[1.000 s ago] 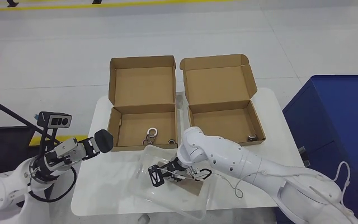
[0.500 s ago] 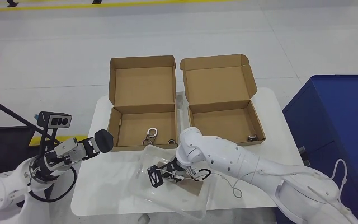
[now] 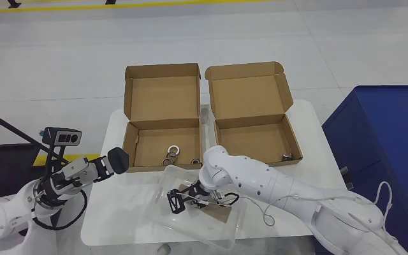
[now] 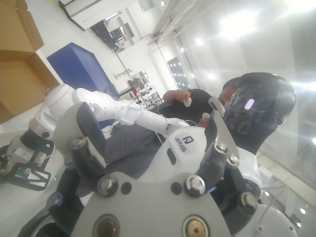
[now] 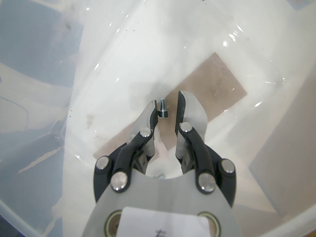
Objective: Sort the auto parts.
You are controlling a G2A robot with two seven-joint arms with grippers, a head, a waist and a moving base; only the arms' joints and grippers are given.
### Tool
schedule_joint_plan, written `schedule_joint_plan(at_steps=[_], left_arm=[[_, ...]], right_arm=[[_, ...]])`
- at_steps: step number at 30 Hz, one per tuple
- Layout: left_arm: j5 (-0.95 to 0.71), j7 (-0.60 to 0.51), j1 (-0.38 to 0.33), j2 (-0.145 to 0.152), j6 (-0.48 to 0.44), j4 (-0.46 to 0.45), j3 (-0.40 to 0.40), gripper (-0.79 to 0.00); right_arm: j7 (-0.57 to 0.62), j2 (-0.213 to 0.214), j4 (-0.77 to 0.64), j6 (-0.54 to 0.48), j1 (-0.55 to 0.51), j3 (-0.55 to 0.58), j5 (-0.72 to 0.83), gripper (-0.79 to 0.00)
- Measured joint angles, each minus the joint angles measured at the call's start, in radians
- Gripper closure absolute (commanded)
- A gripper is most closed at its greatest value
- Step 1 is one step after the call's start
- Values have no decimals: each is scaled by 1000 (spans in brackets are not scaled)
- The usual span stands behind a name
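Bolt (image 5: 163,113) is lying in the bin (image 5: 98,50) between the pads (image 5: 179,107) of the released right claw (image 5: 167,99), nearer one; centring before clenching is looking wisest. Left claw (image 4: 148,113) is hanging released.

The right arm (image 3: 255,178) was done up in glossy white rounded shells, with a thin white cable (image 3: 270,223) looped off it. The right gripper (image 5: 167,104) was built from a grey plate, black links, silver screws and ribbed black pads (image 5: 179,109). The left gripper (image 4: 147,110) was made the same, and the head (image 4: 261,104) was finished in shiny black.
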Motion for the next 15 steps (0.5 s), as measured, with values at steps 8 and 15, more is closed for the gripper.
schedule_joint_plan(at_steps=[8, 15], left_arm=[[0, 0, 0, 0, 0, 0, 0, -785], [0, 0, 0, 0, 0, 0, 0, -785]], right_arm=[[5, -8, 14, 5, -16, 0, -25, -114], [11, -15, 21, 10, -19, 0, -40, 0]])
